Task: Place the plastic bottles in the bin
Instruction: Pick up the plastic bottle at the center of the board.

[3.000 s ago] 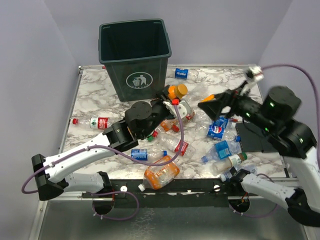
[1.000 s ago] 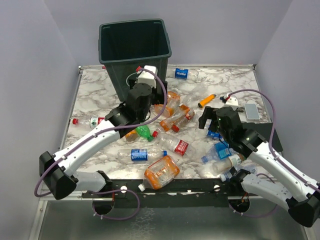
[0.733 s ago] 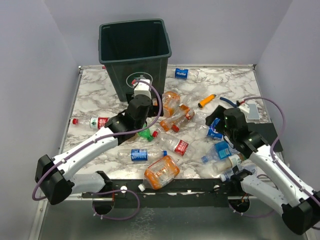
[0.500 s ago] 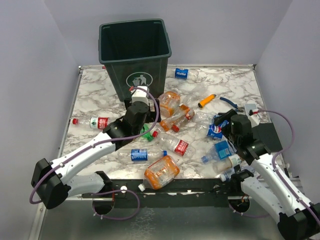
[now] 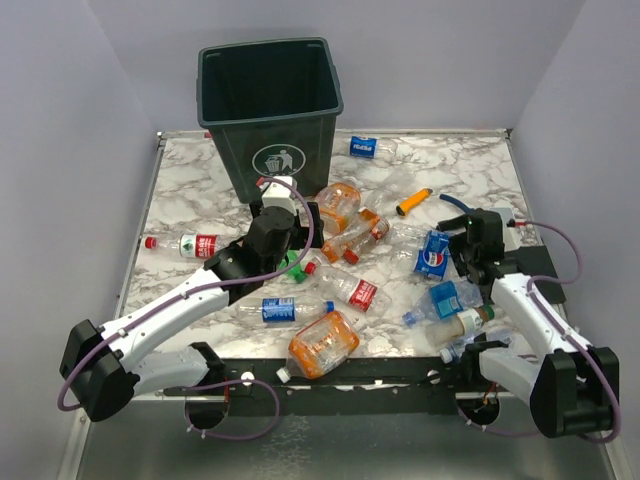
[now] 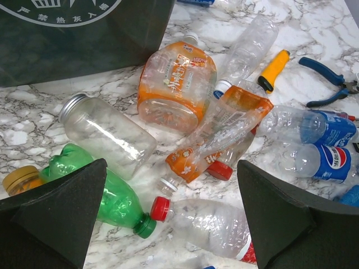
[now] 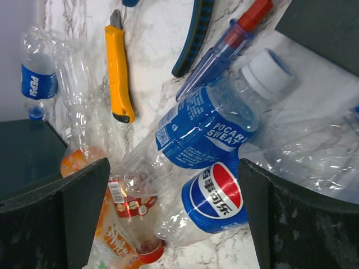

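Bin [image 5: 270, 110]: dark green, tall, upright, open top, just beyond left hand [image 6: 171, 224]. Green bottle [image 6: 106, 190] lying beside one finger, clear red-capped bottle [image 6: 207, 221] between fingers. Pepsi bottle [image 7: 216, 202], Pocari bottle [image 7: 219, 120] lying touching, between fingers of right hand [image 7: 174, 218].

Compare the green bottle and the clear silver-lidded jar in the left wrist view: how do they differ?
The green bottle is tinted green; the silver-lidded jar is colourless. The bottle narrows to a small green cap; the jar has a wide silver lid. The bottle looks crumpled; the jar smooth and straight-sided. Both lie on their sides, side by side on the marble table.
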